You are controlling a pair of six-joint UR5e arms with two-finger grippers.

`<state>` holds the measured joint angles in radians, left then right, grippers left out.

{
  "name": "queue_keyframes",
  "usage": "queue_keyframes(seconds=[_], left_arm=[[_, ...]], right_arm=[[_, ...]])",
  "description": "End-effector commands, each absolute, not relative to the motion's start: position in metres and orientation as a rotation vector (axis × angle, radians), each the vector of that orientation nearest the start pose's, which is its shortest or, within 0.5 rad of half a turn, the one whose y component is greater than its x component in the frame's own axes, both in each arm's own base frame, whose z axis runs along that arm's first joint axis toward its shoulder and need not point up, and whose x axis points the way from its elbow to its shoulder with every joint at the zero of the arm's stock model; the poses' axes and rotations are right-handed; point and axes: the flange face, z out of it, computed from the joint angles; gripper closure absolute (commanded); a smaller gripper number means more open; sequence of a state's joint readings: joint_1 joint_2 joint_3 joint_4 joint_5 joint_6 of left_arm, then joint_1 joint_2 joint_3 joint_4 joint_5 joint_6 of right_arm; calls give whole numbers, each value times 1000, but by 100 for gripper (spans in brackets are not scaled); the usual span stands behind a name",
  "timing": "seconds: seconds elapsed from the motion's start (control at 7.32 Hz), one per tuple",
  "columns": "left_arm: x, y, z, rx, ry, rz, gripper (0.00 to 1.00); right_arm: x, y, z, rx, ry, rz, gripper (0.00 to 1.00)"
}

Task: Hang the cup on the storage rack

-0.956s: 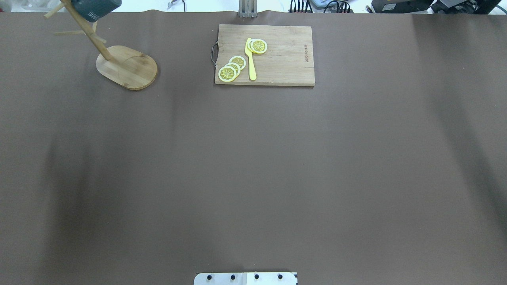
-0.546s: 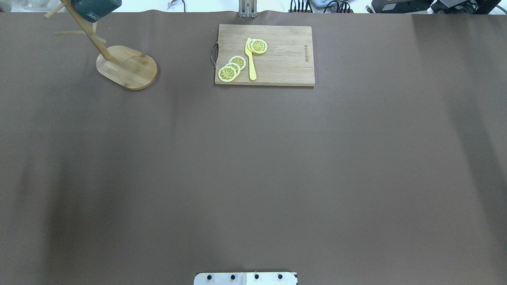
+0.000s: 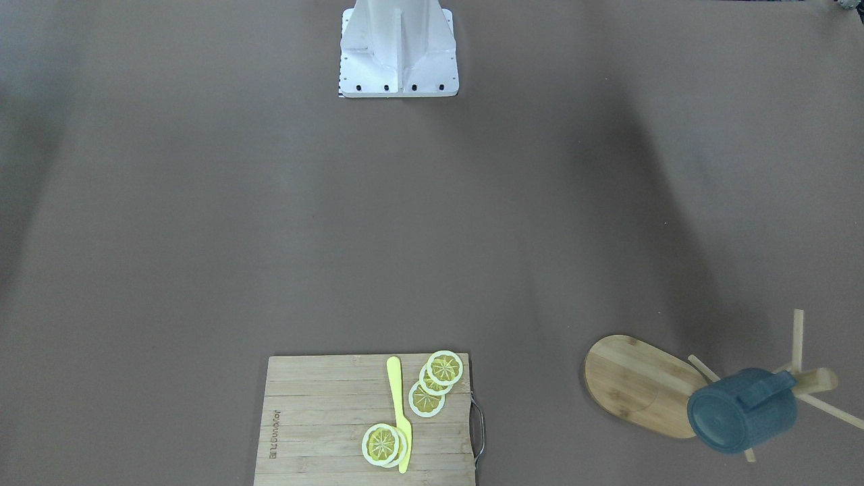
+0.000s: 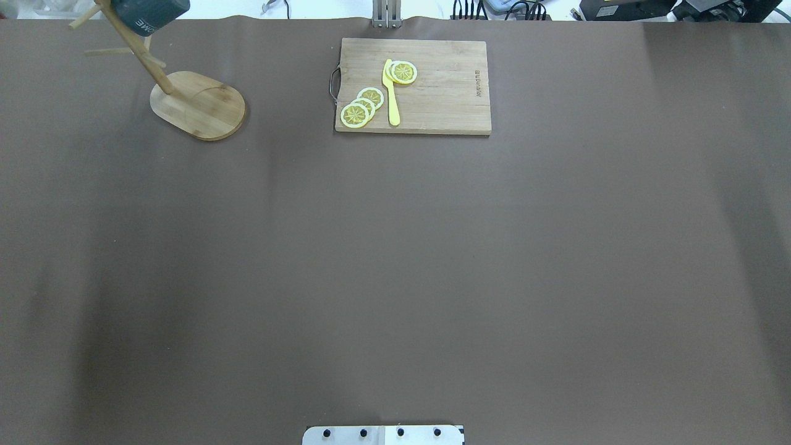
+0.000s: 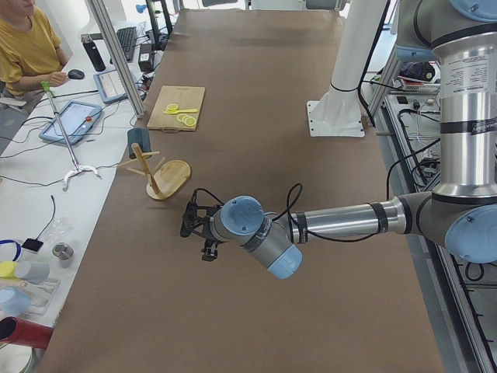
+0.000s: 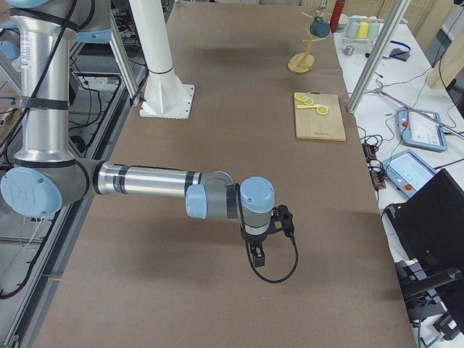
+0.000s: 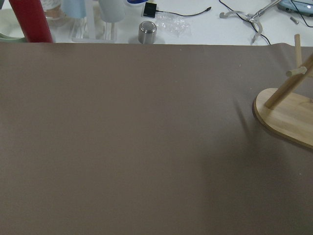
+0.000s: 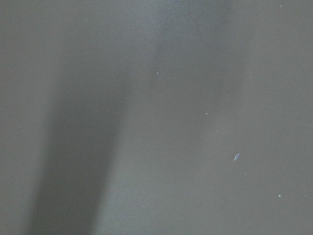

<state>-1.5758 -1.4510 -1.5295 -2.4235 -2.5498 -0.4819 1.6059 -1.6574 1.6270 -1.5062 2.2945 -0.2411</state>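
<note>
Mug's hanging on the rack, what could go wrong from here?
The cup hangs by its handle on one thin peg of the storage rack; it could slide off. The rack stands near the edge of the table, with the cup's weight high on one side, so a bump might tip both off.

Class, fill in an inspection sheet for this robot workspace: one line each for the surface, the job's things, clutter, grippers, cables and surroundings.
Surface: brown table cover, shadowed in patches.
Job's things: the cup hangs tilted by its handle on a peg of the storage rack; nothing grips it.
Clutter: cutting board carrying lemon slices and a yellow knife.
Grippers: left gripper and right gripper both hang over bare cover, away from the rack; open or shut cannot be told.
Cables: black cable loops beside the right gripper.
Surroundings: tablet on a side bench; seated person.
</note>
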Motion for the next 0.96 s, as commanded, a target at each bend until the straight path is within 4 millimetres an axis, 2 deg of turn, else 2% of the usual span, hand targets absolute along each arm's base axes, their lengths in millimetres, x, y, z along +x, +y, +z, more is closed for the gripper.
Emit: queue_keyframes(seconds=[0.0,0.14,0.27,0.41,0.55,0.68,0.82], left_arm=[[-27,-415,649,281,1081,-45,2],[-25,-382,660,287,1060,10,2],[-33,-368,651,371,1009,81,2],[-46,-338,642,399,983,65,2],[-43,-336,644,388,974,68,2],[-25,-343,652,344,925,91,2],[-23,-345,660,330,867,80,2]], right_arm=[[91,-452,670,136,-719,-189,0],[91,-451,675,123,-719,-177,0],[91,-449,681,114,-722,-179,0],[102,-446,684,119,-717,-161,0],[105,-438,687,116,-722,-146,0],[106,-438,693,105,-713,-146,0],[106,-440,696,106,-714,-148,0]])
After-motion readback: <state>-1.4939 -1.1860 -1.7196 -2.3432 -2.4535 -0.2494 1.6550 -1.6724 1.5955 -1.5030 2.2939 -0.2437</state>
